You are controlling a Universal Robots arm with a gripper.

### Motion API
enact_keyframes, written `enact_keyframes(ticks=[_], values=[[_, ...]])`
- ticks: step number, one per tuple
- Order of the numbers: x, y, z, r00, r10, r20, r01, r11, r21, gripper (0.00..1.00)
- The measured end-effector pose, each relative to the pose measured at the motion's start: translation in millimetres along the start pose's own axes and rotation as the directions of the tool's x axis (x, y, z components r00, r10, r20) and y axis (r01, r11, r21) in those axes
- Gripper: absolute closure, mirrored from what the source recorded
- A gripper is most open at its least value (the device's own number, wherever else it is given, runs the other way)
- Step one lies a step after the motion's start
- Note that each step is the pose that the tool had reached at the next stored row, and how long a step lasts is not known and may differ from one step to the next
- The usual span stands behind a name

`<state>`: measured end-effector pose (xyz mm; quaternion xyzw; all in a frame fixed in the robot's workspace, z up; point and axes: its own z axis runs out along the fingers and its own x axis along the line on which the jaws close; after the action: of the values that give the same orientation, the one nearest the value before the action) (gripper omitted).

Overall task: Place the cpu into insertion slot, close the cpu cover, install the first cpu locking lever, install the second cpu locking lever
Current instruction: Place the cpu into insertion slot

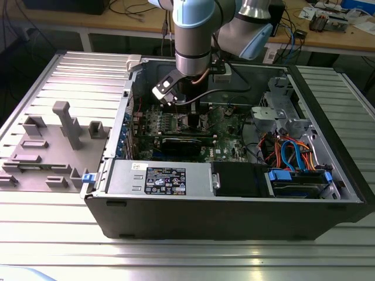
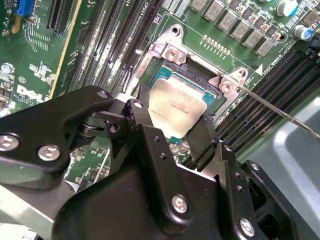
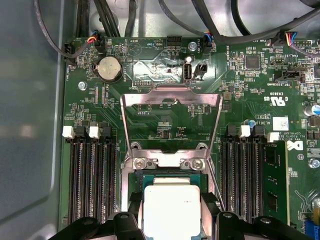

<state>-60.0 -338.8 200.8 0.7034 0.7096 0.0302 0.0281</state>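
**CPU AT SOCKET, HELD BETWEEN 2 FINGERS; COVER OPEN**

1. Gripper. In the second wrist view I see my gripper (image 2: 172, 122) drawn in narrow, about the width of the chip, with 1 finger (image 2: 141, 111) against one edge of the cpu (image 2: 177, 104) and the other against the opposite edge. I judge that it is clamped on the chip, not merely beside it.

2. Governing relation. The cpu lies directly below the gripper, between the fingers and squarely over the insertion slot (image 2: 172, 52). The chip is near square, so no long axis matters, and its edges run parallel to the socket rim. In the first wrist view the cpu (image 3: 172, 205) sits within the socket frame (image 3: 165, 161). I cannot tell whether it is fully seated or just above the contacts.

3. Surroundings. The cpu cover (image 3: 172, 96) is swung open and stands tilted up over the green circuit board (image 3: 250, 80), clear of the socket. A thin locking lever (image 2: 280, 112) stands unlatched beside the socket. Memory slots (image 3: 92, 175) flank it on both sides.

4. Overall. In the exterior view the arm reaches down into the open computer case (image 1: 234, 199).
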Motion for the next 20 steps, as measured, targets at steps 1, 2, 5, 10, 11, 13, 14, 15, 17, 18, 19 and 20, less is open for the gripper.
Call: enact_keyframes(ticks=[1,2,5,10,11,13,14,15,17,18,19,20], values=[[0.1,-0.1,0.1,1.0,0.001,0.0013,-0.001,1.0,0.0,0.46],[0.1,-0.2,0.2,1.0,0.001,0.0026,-0.001,1.0,0.0001,0.46],[1.5,-0.2,0.2,1.0,0.002,0.0068,-0.002,1.0,0.0001,0.46],[2.7,-0.2,0.8,0.9998,0.009,0.0148,-0.009,1.0,0.0003,0.46],[2.7,-0.3,1.1,0.9998,0.011,0.0149,-0.011,0.9999,0.0002,0.46],[2.7,-0.3,1.8,0.9998,0.012,0.015,-0.012,0.9999,0.0002,0.46],[2.7,-0.4,2.3,0.9998,0.013,0.0154,-0.013,0.9999,0.0003,0.46],[2.7,-0.4,2.6,0.9998,0.013,0.0155,-0.013,0.9999,0.0004,0.46],[2.7,-0.6,4.2,0.9998,0.014,0.0154,-0.014,0.9999,0.0003,0.46],[2.7,-0.6,4.3,0.9998,0.014,0.0153,-0.014,0.9999,0.0003,0.46],[2.7,-0.6,4.4,0.9998,0.014,0.0152,-0.014,0.9999,0.0003,0.46],[2.7,-0.6,4.5,0.9998,0.014,0.0152,-0.014,0.9999,0.0002,0.46]])
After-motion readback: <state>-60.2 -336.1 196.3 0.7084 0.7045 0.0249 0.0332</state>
